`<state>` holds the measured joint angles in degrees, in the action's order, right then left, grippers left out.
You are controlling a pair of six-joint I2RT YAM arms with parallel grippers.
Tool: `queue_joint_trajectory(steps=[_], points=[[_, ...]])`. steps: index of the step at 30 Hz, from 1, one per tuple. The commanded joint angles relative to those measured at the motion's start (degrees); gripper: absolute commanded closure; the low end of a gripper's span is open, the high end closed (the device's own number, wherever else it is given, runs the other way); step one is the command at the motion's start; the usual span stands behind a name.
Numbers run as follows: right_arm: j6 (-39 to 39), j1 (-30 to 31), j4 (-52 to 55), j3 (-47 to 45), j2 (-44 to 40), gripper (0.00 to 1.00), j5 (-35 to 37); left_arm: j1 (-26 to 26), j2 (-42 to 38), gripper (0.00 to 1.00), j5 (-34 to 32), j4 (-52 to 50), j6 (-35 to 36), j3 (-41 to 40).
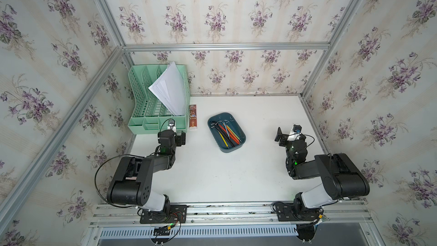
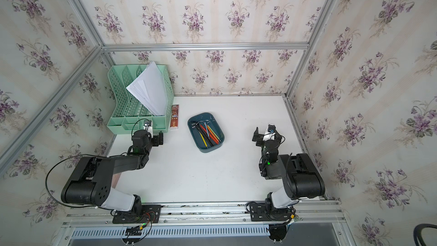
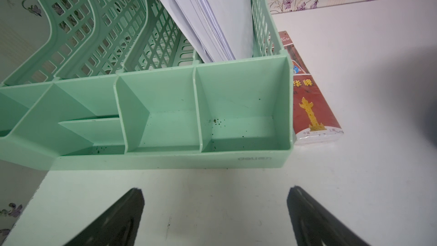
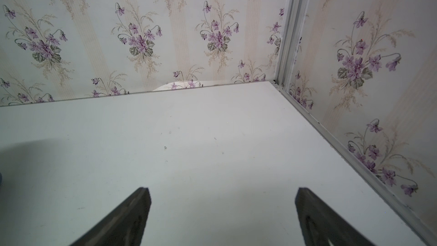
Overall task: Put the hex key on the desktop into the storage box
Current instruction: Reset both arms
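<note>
I see no hex key on the bare desktop [image 1: 236, 173]. I judge it lies among the coloured sticks [image 1: 226, 133] in the storage box [image 1: 228, 150], though I cannot single it out or count them. Task appears complete.

Count:
- One storage box
- Beside it, one green organizer [image 1: 151, 124], one paper stack [image 1: 169, 86] and one red packet [image 1: 193, 117]
- Left gripper [image 3: 214, 191] and right gripper [image 4: 222, 191], both well apart from the box, released and empty
</note>
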<state>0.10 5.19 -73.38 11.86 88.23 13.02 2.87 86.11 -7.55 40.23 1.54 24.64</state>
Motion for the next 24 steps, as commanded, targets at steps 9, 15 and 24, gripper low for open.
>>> queue_joint_trajectory(steps=[9, 15, 24], points=[[0.5, 0.0, -1.3, 0.1, 0.1, 0.00, 0.0, -0.2, -0.2, 0.01, 0.8, 1.5, 0.7, 0.2], [0.6, 0.0, -1.3, 0.1, 0.1, 0.00, 0.0, -0.2, -0.2, 0.01, 0.8, 1.4, 0.6, 0.2], [0.5, 0.0, -1.3, 0.2, 0.1, 0.00, -0.1, -0.3, -0.2, 0.01, 0.9, 1.4, 0.6, 0.2]])
